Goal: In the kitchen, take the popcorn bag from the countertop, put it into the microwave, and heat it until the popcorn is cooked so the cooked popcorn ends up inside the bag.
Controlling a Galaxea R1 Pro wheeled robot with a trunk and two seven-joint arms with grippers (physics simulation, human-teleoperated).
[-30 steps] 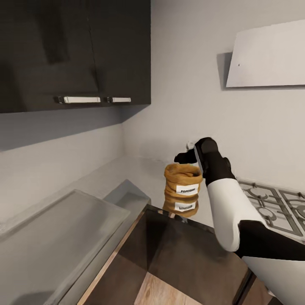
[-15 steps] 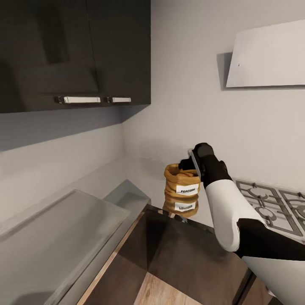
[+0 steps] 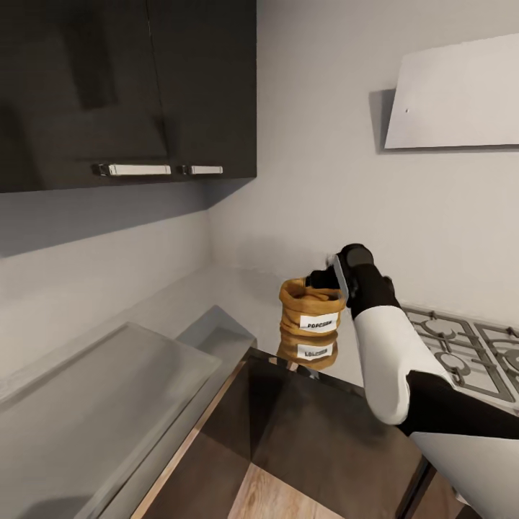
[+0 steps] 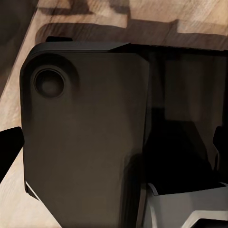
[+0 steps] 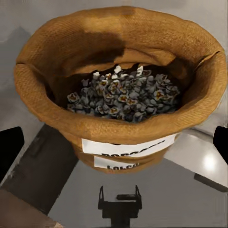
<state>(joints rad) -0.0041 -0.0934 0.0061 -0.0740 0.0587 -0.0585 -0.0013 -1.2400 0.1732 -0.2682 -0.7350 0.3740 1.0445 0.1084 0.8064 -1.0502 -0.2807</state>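
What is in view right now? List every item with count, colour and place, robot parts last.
bag: one, mustard-tan, white POPCORN label, upright on the countertop
kernels: many, grey-tan, inside the bag
countertop: one, glossy grey, in the corner
hob: one, steel, right of the bag
hood: one, white, on the wall above the hob
cabinets: two doors, dark, silver handles, upper left
right gripper: one, black, open, at the bag's rim
right arm: one, white and black, lower right

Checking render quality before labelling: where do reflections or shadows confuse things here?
Head view: the glossy countertop mirrors the popcorn bag, label upside down below it. Right wrist view: a dark shadow falls on the bag's inner wall, and a bright glare spot sits near one dark finger. Left wrist view: dim, with soft shadows on wood.
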